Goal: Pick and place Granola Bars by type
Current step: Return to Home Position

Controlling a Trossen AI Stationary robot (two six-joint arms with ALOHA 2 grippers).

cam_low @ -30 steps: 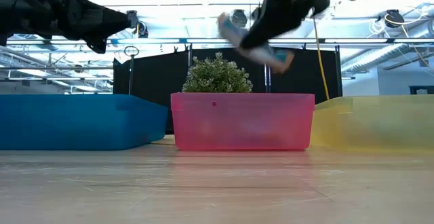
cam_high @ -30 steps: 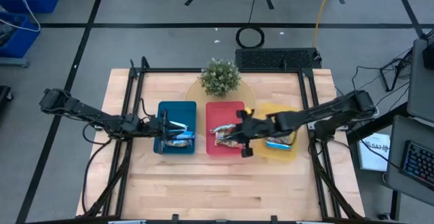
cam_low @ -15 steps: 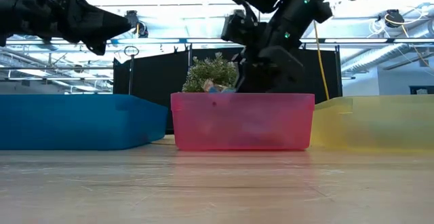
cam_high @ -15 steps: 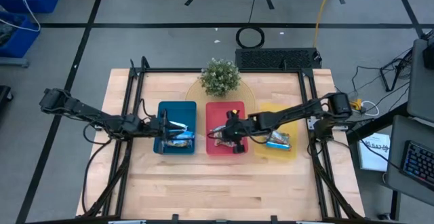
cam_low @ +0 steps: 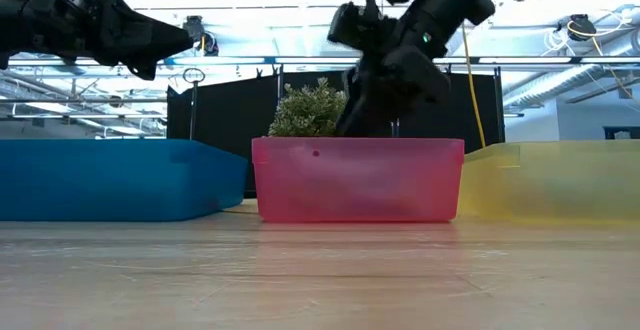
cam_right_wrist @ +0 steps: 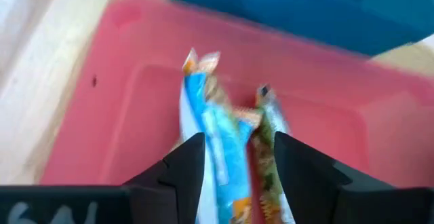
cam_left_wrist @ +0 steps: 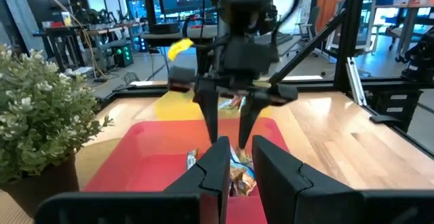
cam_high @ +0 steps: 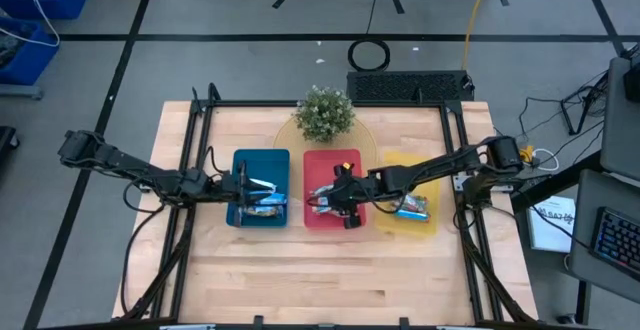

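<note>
At the high view's centre, the right gripper [cam_high: 342, 198] hangs over the red tray [cam_high: 330, 163], fingers partly open. The wrist views and the high view show the granola bars [cam_right_wrist: 218, 139] lying inside the tray; in the low view its wall hides them. Left of centre, the left gripper [cam_high: 241, 185] waits over the blue tray [cam_high: 262, 162], narrowly parted and empty.

Right gripper [cam_left_wrist: 229, 132] over red tray [cam_high: 330, 163] blocks access; plant [cam_high: 325, 113] behind; front tabletop [cam_high: 320, 270] free.

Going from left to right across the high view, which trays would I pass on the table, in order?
blue tray → red tray → yellow tray
</note>
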